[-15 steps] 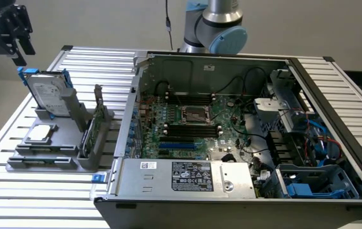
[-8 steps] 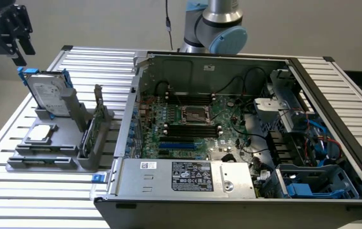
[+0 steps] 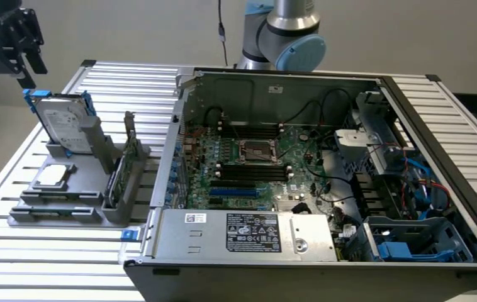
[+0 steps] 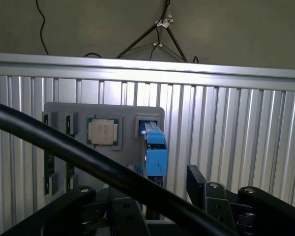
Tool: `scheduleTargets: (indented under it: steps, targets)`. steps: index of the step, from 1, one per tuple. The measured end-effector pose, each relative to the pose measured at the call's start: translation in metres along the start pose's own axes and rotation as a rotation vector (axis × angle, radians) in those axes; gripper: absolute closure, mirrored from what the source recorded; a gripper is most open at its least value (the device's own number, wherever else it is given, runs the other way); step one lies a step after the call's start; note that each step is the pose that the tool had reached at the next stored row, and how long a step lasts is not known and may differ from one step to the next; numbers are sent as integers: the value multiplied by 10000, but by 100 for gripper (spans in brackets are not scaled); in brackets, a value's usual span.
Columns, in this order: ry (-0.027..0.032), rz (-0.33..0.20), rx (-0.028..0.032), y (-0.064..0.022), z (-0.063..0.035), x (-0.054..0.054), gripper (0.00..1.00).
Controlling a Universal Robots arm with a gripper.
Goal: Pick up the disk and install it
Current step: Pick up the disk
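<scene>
Slatted table: disk upright in holder, just below released, empty end effector.

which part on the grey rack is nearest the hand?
The disk: it stands upright, blue-edged, just beneath the hand. The square chip lies flat lower down; the green card stands farther off.

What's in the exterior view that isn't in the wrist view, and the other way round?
Exterior view: the open computer case with its motherboard, and the robot arm behind it.
Wrist view: a thick black cable crossing the picture, and thin stand legs beyond the table.
Shared: the slatted table, the grey holder, the disk standing upright in it, the square processor chip, and the gripper, jaws open, above the disk.
</scene>
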State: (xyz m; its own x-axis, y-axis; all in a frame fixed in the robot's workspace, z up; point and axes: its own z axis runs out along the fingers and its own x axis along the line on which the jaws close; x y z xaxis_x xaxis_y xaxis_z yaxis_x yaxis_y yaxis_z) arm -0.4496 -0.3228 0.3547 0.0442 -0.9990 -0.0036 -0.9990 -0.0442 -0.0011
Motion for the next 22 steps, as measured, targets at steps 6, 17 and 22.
scheduleTargets:
  steps: [6,17,22]
  targets:
    - [0,0,0,0,62,0,46]
    - [0,9,1,5,260,1,46]
    - [1,27,-4,10,352,1,46]
